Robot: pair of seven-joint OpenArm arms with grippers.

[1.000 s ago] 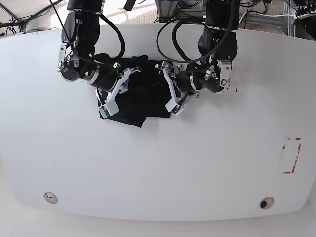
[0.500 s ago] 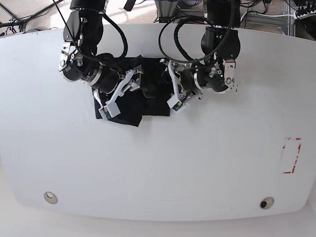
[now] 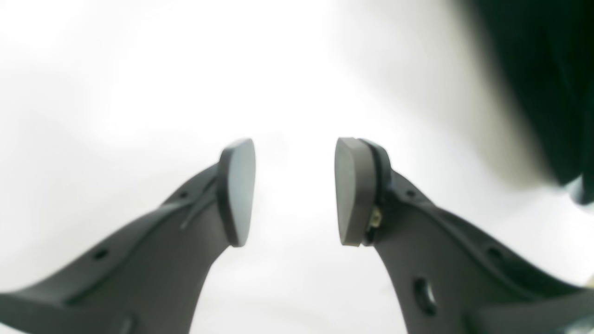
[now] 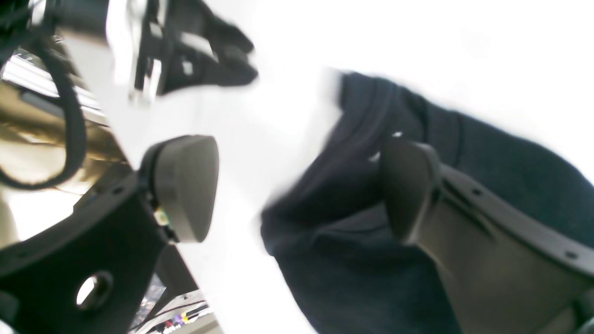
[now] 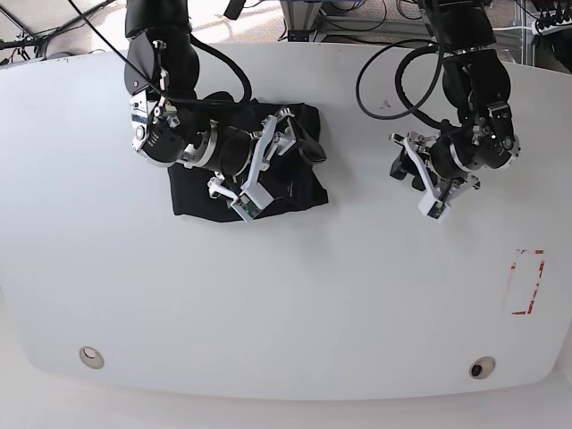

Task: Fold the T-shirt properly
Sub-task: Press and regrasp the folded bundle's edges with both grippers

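Observation:
The black T-shirt [image 5: 183, 195] lies as a compact folded bundle on the white table [image 5: 286, 295], at the back left of centre. My right gripper [image 5: 266, 163] hovers over its right half, open. In the right wrist view the right gripper [image 4: 297, 190] has wide jaws, one finger [image 4: 408, 185] above the T-shirt [image 4: 487, 153] and a rumpled fabric edge below the gap, nothing pinched. My left gripper [image 5: 416, 188] stands off to the right over bare table, clear of the cloth. In the left wrist view the left gripper [image 3: 294, 190] is open and empty, with the T-shirt [image 3: 538, 69] blurred at top right.
A red-outlined rectangle [image 5: 527, 281] is marked on the table at the right. Two round fittings [image 5: 91, 357] [image 5: 483, 367] sit near the front edge. Cables and frame parts crowd the space behind the table's back edge.
My left arm has pulled away to the right, off the shirt, with its jaws narrowing. The right gripper has opened and shifted right over the shirt. The bundle now reaches further right.

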